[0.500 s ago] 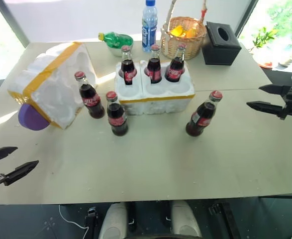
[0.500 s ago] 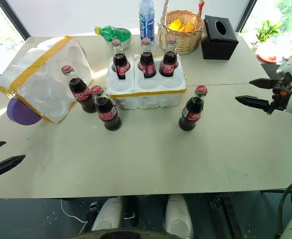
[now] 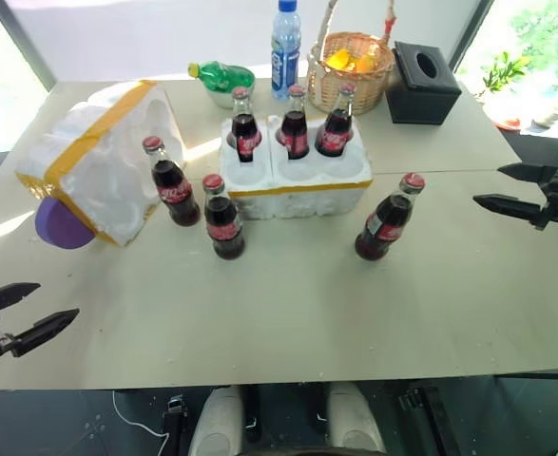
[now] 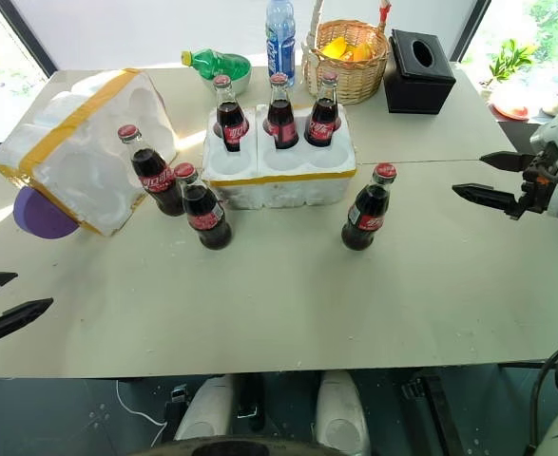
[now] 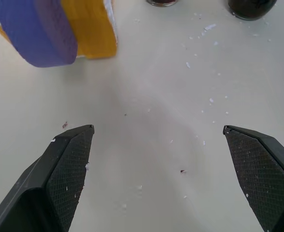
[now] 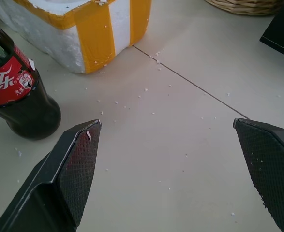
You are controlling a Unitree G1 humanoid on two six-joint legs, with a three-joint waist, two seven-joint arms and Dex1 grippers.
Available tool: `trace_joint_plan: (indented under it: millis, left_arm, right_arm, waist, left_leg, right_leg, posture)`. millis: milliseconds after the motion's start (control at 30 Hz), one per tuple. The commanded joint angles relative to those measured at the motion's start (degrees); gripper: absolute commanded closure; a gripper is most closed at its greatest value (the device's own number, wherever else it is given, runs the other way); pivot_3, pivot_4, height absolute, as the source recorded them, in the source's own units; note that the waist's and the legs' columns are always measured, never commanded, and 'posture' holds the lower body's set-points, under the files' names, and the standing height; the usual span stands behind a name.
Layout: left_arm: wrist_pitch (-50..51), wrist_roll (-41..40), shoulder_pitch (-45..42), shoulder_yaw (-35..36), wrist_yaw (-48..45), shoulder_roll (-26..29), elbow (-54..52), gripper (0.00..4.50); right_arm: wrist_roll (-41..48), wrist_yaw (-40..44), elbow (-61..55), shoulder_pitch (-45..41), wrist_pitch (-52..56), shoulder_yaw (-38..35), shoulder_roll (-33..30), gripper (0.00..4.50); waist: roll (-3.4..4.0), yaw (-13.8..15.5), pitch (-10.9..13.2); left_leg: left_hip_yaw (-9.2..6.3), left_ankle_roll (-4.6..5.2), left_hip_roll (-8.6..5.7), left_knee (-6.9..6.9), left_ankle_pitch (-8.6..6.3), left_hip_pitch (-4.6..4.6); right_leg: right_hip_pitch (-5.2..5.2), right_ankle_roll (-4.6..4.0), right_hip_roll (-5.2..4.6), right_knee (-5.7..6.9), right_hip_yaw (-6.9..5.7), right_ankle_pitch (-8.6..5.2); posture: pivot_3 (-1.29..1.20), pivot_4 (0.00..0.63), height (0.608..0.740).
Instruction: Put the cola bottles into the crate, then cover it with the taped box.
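1. Beige tabletop (image 3: pixel 288 313), head views: we see the low white styrofoam crate with a thin yellow tape band (image 3: pixel 298 180) mid-table, three small glass cola bottles with red caps (image 3: pixel 295 123) standing in its back wells, front wells empty. Two more bottles stand just left of it and one (image 3: pixel 385 220) just right. Big hollow white styrofoam box with a broad yellow band (image 3: pixel 98 157) lies tipped at far left, a purple tape roll (image 3: pixel 62 224) against it. Behind: green bottle (image 3: pixel 220 75), clear water bottle (image 3: pixel 285 36), wicker basket (image 3: pixel 350 65), black tissue box (image 3: pixel 423 70). Left gripper (image 3: pixel 27 313) hovers at the near left edge, right gripper (image 3: pixel 511 187) at the right edge; both are spread wide and carry nothing.

2. Left wrist view: we see bare table between the parted fingers (image 5: pixel 69 164), the purple roll ahead.

3. Right wrist view: the lone right bottle (image 6: pixel 13 92) and a crate corner lie ahead of the parted fingers (image 6: pixel 76 164).

4. We judge the bottles heavy, stiff, slick and breakable; take them at the neck or the labelled body, kept upright. The foam is light and crumbly; hold the box by its sides, gently.
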Motion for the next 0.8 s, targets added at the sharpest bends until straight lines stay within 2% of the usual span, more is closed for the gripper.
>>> trace_joint_plan:
  millis: [33,167,300,400,600,800]
  left_arm:
    - [1.41,-2.34,-1.07,1.83,1.08,-0.84,-2.14,0.05]
    - [2.45,-4.04,-2.37,0.5,2.12,-1.47,-4.97,0.05]
    - [7.08,-10.7,-9.69,-3.71,7.04,-1.7,-9.06,0.05]
    - [8.45,-11.92,-15.65,-8.78,11.48,-2.05,-10.48,0.05]
    - [4.29,-3.78,-31.65,-24.22,20.78,-4.96,-3.83,0.05]
    - [-2.34,4.66,-45.19,-35.05,22.26,-8.12,8.99,0.05]
  right_arm:
    - [0.97,0.69,-0.75,-2.06,1.62,-1.63,-0.74,0.0]
    - [1.43,2.01,-3.44,-1.4,2.47,-2.05,-1.76,0.0]
    - [5.87,8.28,-10.56,-2.74,11.97,-2.75,-5.25,0.0]
    - [9.89,10.87,-17.57,-4.08,19.52,-3.13,-7.39,0.0]
    - [14.76,10.3,-25.52,-10.05,28.08,-2.46,-7.35,0.0]
    - [19.08,9.83,-33.42,-10.19,33.24,-2.47,-6.01,0.0]
  waist:
    - [0.0,0.0,0.0]
    - [0.01,0.04,-0.01]
    - [0.17,0.53,0.01]
    - [0.24,0.41,-0.01]
    - [0.22,0.39,-0.05]
    - [0.19,0.68,-0.04]
  left_leg:
    - [0.0,0.0,0.0,0.0,0.01,0.01]
    - [0.01,-0.03,0.0,0.02,0.03,0.02]
    - [-0.02,-0.03,0.0,0.12,0.03,0.02]
    - [-0.05,0.06,0.0,0.2,-0.02,0.02]
    - [-0.08,0.07,0.01,0.25,-0.02,0.07]
    - [-0.04,-0.02,0.01,0.3,0.05,0.05]
  right_leg:
    - [0.0,0.0,0.0,0.01,0.0,0.0]
    - [0.03,0.01,0.02,0.03,0.0,0.01]
    - [0.06,0.02,0.02,0.09,0.0,0.01]
    - [0.09,0.02,0.02,0.15,0.0,0.01]
    - [0.18,0.23,0.12,0.19,0.0,0.14]
    - [0.18,0.29,0.15,0.23,0.0,0.18]
  posture:
    - [0.0,0.15,0.74]
    - [0.0,0.15,0.74]
    - [0.0,0.15,0.74]
    - [0.0,0.15,0.74]
    - [0.0,0.15,0.74]
    - [0.0,0.15,0.74]
